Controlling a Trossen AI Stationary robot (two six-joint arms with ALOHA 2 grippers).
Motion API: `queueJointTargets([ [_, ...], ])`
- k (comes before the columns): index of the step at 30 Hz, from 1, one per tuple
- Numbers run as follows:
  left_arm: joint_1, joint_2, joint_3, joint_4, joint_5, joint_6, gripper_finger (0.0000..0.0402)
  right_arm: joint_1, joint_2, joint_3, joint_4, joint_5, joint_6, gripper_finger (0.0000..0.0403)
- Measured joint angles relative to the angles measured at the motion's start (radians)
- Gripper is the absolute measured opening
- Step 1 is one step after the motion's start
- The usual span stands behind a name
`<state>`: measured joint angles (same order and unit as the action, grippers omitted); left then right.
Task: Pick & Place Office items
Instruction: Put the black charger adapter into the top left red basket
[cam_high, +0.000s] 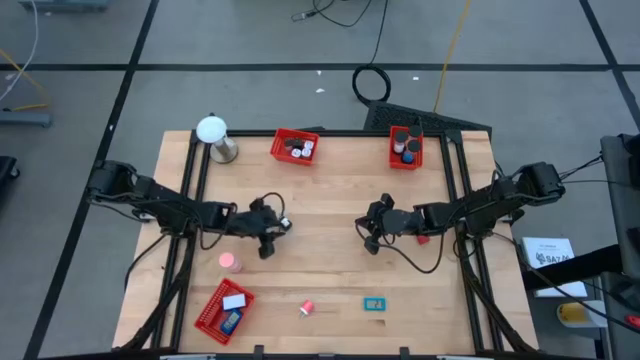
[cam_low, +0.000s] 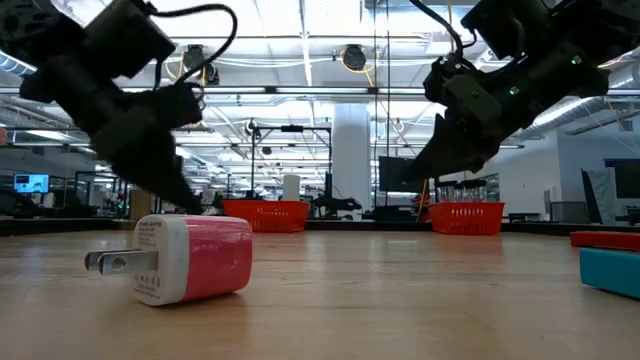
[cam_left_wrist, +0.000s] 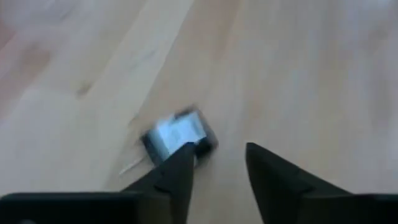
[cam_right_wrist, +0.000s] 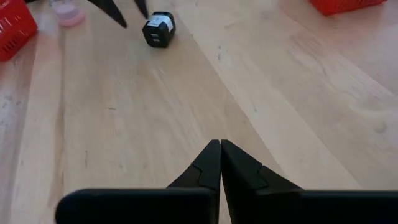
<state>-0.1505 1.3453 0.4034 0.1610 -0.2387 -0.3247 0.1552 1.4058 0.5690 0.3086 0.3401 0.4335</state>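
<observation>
No brand or writing reads clearly anywhere: the black charger block (cam_right_wrist: 158, 29) carries a pale label whose print is too small to make out, and the pink-and-white plug adapter (cam_low: 190, 259) shows only faint grey lines of text on its white end. That adapter lies on its side near the counter's (cam_high: 330, 200) front edge, long axis along the counter, its two flat prongs pointing out sideways level with the wood. The black charger block lies on the bare wood in the middle-left of the counter, just ahead of the left pincer (cam_left_wrist: 216, 163), its labelled face turned up and its long axis tilted across the planks. A pink roll (cam_high: 230, 262) sits just in front of the left arm, a teal flat piece (cam_high: 374, 304) lies near the front, and a red flat piece (cam_high: 422, 239) lies beside the right arm. The left arm reaches in low from the left edge, its pincer open with the fingers apart beside the block. The right arm stretches in from the right, its pincer (cam_right_wrist: 220, 163) closed on nothing, fingertips pressed together above bare wood. Red mesh trays (cam_high: 295, 147) stand at the back and front left, holding small items.
</observation>
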Motion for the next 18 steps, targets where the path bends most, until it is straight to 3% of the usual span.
queueJointTargets([
  [3,0.017,0.001,0.0,-0.09,-0.027,0.054,0.0203,0.009,0.0,0.0,0.001,-0.001,-0.006,0.0021],
  [8,0.042,0.008,0.0,-0.084,-0.035,0.108,0.0256,0.02,0.0,0.0,0.001,-0.001,-0.008,0.0031],
  [15,0.093,0.008,0.001,-0.034,-0.094,0.067,0.0279,0.023,0.0,0.0,0.006,-0.001,-0.008,0.0032],
  [18,0.119,0.008,0.015,-0.038,-0.112,0.133,0.028,0.023,0.0,0.0,0.009,-0.001,-0.02,0.0032],
])
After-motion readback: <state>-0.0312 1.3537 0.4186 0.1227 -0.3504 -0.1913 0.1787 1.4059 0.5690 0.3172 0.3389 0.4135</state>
